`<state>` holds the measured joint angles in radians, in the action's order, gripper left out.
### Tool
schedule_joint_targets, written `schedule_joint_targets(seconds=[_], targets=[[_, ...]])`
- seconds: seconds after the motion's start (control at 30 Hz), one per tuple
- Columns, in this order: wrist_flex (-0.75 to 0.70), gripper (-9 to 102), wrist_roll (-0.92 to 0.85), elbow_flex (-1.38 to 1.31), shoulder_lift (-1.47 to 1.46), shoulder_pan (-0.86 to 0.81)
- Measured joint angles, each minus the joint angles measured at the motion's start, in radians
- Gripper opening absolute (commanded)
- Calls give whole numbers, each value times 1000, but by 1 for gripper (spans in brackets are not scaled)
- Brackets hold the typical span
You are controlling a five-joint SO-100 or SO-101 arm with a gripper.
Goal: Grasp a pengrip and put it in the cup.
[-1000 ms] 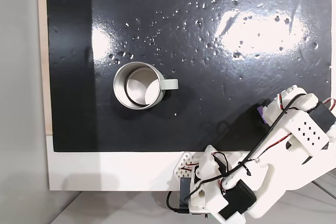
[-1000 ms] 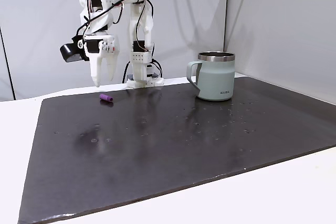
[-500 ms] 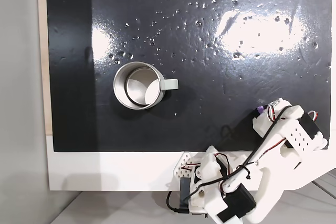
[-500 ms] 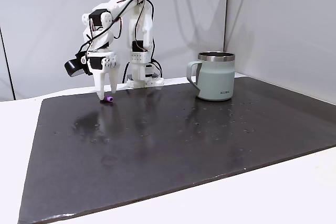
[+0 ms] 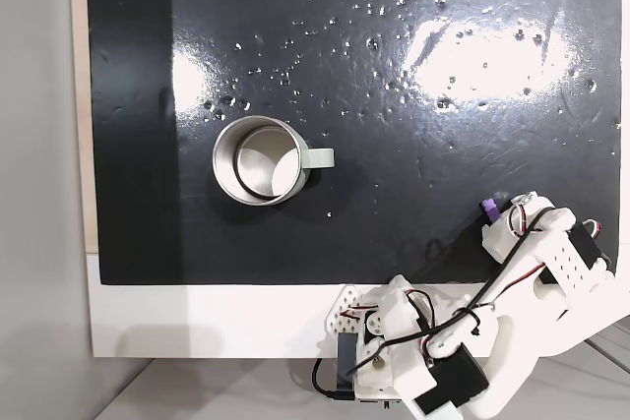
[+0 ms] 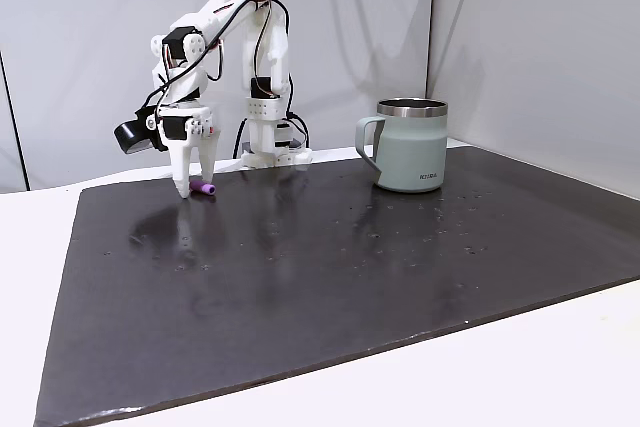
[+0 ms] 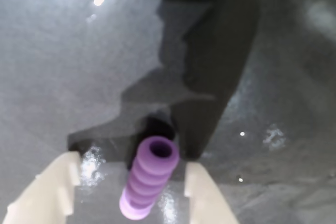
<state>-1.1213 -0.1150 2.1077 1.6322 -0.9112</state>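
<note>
The purple ribbed pengrip (image 7: 148, 177) lies on the black mat between my two white fingertips (image 7: 63, 174), with gaps on both sides. My gripper (image 7: 131, 163) is open and lowered to the mat around it. From the side, the gripper (image 6: 196, 187) straddles the pengrip (image 6: 205, 190) at the mat's far left. From above, the pengrip (image 5: 487, 209) pokes out from under the gripper (image 5: 497, 220) at the lower right. The metal cup (image 5: 258, 160) stands upright and apart, its handle tab pointing right; from the side the cup (image 6: 410, 147) is pale grey-green.
The black mat (image 5: 394, 66) is glossy with small specks and glare. The arm's white base (image 5: 394, 351) sits on the white strip below the mat. A wide stretch of bare mat (image 6: 330, 247) separates the gripper from the cup.
The arm has come down from above the mat. The open fingers now rest around the pengrip, which has not moved. The cup is unchanged.
</note>
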Motion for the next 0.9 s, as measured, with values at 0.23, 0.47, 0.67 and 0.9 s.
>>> schedule_joint_targets(seconds=[0.23,0.47,0.67,0.9], targets=[[14,11,-12,-6,-9,17],[14,1,-12,-2,-12,44],[11,1,-12,0,-6,46],[-141,0,20,-20,160,163]])
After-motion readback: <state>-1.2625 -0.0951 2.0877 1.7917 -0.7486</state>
